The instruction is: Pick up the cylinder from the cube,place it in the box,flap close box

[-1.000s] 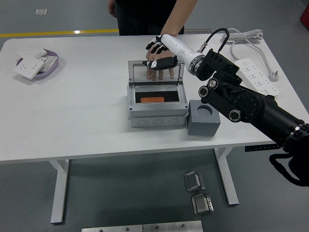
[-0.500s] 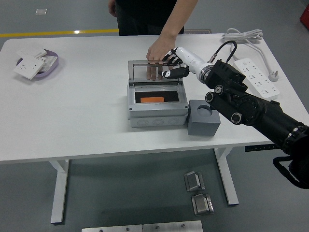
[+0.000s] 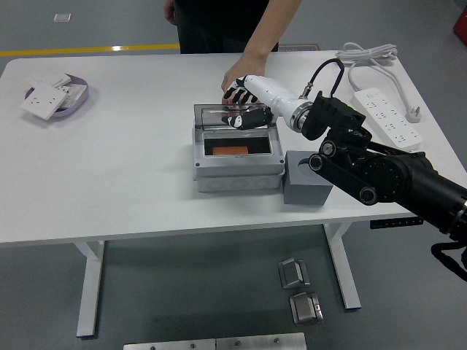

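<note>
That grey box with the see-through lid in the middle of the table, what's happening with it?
The robot's right hand is at the clear hinged lid of the grey plastic box, apparently to flap it shut. An orange cylinder already lies inside. A person's hand reaches in from the far side, just behind the lid. The grey foam cube beside the box has nothing on it.

**Black arm, white forearm, dark-clad person**

The robot's right arm (image 3: 379, 171) is built of bulky matte-black segments with round silver-rimmed joint caps along its side. Its forearm is a glossy white tube ending in a metal collar, from which a black cable (image 3: 326, 67) loops upward. The right hand (image 3: 244, 109) has black fingers with white patches. The person (image 3: 226, 22) wears dark clothing with short sleeves.
</note>
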Available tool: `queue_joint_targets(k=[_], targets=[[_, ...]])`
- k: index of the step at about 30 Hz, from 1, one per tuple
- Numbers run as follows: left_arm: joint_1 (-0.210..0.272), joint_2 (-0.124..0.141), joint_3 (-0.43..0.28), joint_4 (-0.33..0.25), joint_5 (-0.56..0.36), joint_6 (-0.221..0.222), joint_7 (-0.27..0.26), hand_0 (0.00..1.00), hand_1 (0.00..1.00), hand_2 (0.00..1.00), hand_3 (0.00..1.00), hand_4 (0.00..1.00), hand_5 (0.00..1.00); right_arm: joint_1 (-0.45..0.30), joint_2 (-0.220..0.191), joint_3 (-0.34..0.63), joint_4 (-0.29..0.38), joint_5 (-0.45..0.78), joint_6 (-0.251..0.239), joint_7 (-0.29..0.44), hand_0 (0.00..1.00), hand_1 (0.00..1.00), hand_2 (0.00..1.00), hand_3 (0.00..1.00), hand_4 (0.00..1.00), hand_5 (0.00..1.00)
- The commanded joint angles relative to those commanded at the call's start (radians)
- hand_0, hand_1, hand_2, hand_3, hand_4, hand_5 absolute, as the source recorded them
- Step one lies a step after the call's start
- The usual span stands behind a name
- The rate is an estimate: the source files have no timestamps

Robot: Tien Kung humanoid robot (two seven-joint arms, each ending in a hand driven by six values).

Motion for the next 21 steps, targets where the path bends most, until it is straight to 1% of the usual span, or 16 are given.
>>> queue_joint_targets(k=[9,10,16,21], targets=[[0.006,-0.003,-0.007,0.0,-0.001,0.002,0.0,0.601,0.621,0.617,0.612,0.678,0.306,-0.052,-0.051,-0.017,0.107,-0.016,-0.01,-0.012,0.55,0.618,0.63,0.683,0.762,0.379],[0.006,-0.004,-0.008,0.0,-0.002,0.002,0.0,0.601,0.621,0.617,0.612,0.678,0.304,-0.061,-0.056,-0.016,0.123,-0.024,-0.01,-0.017,0.53,0.614,0.628,0.683,0.76,0.378],[0.008,-0.007,-0.007,0.0,-0.007,0.002,-0.002,0.601,0.621,0.617,0.612,0.678,0.304,-0.107,-0.061,0.001,0.183,-0.098,-0.009,-0.047,0.519,0.612,0.628,0.685,0.756,0.372],[0.009,-0.009,-0.011,0.0,-0.005,0.002,-0.002,0.601,0.621,0.617,0.612,0.678,0.304,-0.142,-0.049,0.032,0.183,-0.135,-0.011,-0.057,0.519,0.612,0.628,0.685,0.756,0.372]])
